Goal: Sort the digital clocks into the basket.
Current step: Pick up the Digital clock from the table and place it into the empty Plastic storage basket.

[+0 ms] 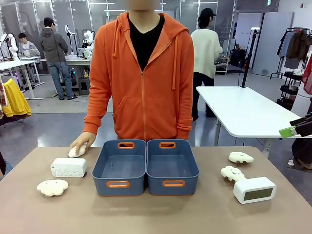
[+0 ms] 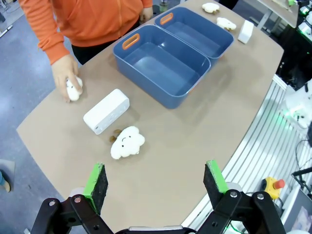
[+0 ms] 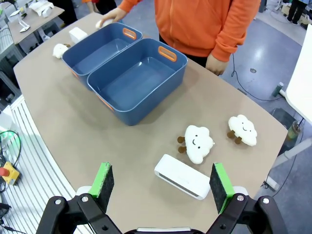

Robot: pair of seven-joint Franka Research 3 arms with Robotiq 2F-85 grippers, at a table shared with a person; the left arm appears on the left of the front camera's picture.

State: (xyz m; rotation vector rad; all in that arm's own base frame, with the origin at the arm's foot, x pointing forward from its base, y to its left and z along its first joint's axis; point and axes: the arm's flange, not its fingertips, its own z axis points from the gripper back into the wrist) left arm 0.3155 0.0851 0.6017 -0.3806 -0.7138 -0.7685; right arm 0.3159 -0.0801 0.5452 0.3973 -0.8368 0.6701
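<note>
Grey floor (image 1: 48,129), white table (image 1: 243,109) at right, clothes rack (image 1: 294,46) beyond, another white workbench (image 1: 17,63) far left.

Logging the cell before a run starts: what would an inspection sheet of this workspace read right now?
surface: tan table, no spills seen.
job's things: left basket and right basket side by side, empty; dotted clock on the table to their left, screen clock to their right.
clutter: four cloud toys, two each side; a person's hand rests on the far left one.
grippers: left gripper and right gripper open, holding nothing.
cables: one cable on the floor beyond the table.
surroundings: person in orange hoodie at the far side; white table behind.
</note>
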